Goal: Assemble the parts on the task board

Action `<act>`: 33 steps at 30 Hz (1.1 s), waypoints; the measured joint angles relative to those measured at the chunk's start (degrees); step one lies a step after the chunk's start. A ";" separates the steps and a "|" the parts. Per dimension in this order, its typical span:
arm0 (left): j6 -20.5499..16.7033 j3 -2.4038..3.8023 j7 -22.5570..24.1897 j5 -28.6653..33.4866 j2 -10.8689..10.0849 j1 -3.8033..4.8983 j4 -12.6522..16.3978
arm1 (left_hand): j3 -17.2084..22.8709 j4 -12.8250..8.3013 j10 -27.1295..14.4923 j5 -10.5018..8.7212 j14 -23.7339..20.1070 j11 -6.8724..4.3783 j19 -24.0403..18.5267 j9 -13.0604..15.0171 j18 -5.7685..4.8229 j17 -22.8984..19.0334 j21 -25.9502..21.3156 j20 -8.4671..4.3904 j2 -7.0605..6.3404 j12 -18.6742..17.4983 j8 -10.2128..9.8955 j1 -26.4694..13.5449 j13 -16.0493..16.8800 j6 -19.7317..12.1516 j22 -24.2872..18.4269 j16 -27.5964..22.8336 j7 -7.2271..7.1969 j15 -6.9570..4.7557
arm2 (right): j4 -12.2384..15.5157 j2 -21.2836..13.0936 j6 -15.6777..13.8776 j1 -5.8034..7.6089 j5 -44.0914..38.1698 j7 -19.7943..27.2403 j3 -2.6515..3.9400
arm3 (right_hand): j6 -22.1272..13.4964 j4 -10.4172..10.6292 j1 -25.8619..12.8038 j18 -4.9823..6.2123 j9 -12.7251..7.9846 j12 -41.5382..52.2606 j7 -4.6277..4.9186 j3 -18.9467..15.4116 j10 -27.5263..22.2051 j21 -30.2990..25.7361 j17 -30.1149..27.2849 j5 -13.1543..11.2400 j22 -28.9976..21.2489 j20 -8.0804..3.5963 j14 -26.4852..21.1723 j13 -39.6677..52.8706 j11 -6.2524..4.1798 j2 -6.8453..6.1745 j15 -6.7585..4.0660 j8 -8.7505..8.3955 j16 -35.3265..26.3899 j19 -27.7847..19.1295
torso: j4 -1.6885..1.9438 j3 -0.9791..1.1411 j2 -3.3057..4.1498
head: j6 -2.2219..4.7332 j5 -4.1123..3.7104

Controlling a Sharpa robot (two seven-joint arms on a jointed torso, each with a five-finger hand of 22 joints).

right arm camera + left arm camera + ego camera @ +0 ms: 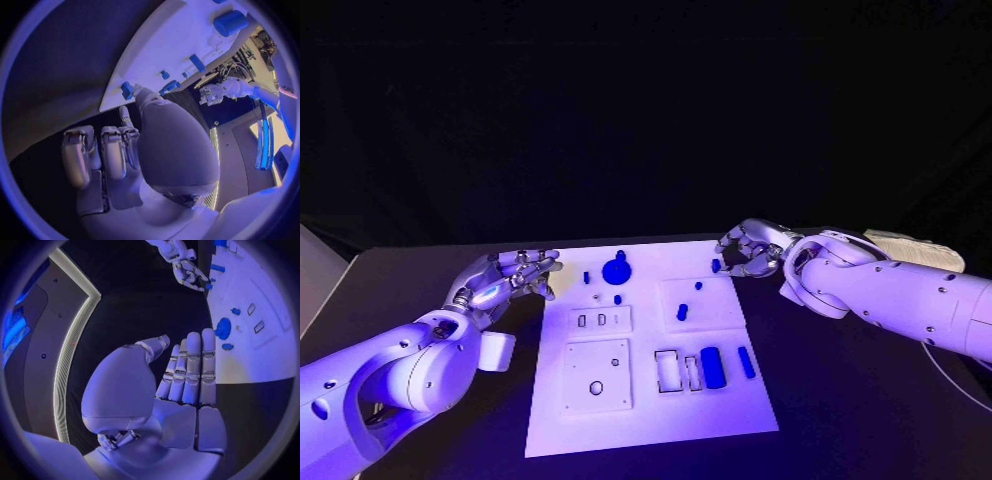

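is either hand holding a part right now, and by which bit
Neither: the left hand is open beside the task board; the right hand curls on nothing.

Left hand [516, 275] open, right hand [750, 250] curled

— Where does the task board [653, 420] sit?
— On the desk [862, 400], in the middle, between the two arms.
— And the hands?
— The left hand [516, 275] is just beside its far left corner, the right hand [750, 250] at its far right edge, near a small part [715, 265].
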 measured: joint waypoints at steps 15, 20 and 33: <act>0.05 0.00 -0.06 -0.16 -0.12 0.00 0.06 | 0.00 0.00 0.00 0.00 0.00 0.00 0.00 0.04 0.00 0.00 0.00 0.00 0.00 0.00 0.00 0.00 0.00 0.00 -0.01 0.00 0.00 0.00 | -0.42 1.00 -0.45 -0.80 0.01 -1.06 0.01 | 0.58 0.40 0.41 0.00 0.11 0.00 0.04 0.40 0.00 0.00 0.00 1.21 -0.01 0.00 0.00 -0.01 0.00 0.94 0.00 0.00 0.00 0.00 | -0.01 -0.02 -0.05 | -0.30 0.27; 0.05 0.00 -0.08 -0.19 -0.15 0.00 0.07 | 0.00 0.00 0.00 0.00 0.00 0.00 0.00 0.04 0.00 0.01 0.00 0.00 0.00 0.00 0.00 0.00 0.00 0.00 -0.01 0.00 0.00 0.00 | -0.52 1.13 -0.43 -0.87 0.03 -1.28 0.01 | 0.60 0.40 0.42 0.00 0.16 0.00 0.05 0.40 0.00 0.00 -0.01 1.21 -0.01 0.00 0.00 -0.01 0.00 0.94 0.00 0.00 0.00 0.00 | -0.04 -0.01 -0.05 | -0.36 0.30; 0.07 0.00 -0.13 -0.23 -0.18 -0.01 0.07 | 0.00 0.00 0.00 0.00 0.00 0.00 0.00 0.03 0.00 0.01 0.00 0.00 0.00 0.00 0.00 0.00 0.00 0.00 -0.02 0.00 0.00 0.00 | -1.04 1.52 -0.36 -0.99 0.01 -1.78 0.01 | 2.44 1.01 0.13 0.01 0.45 0.00 -0.56 1.37 0.00 0.00 -0.01 1.56 0.03 -0.01 0.00 -0.02 0.00 1.68 0.00 0.89 0.00 0.00 | -0.04 0.00 -0.05 | -0.51 0.24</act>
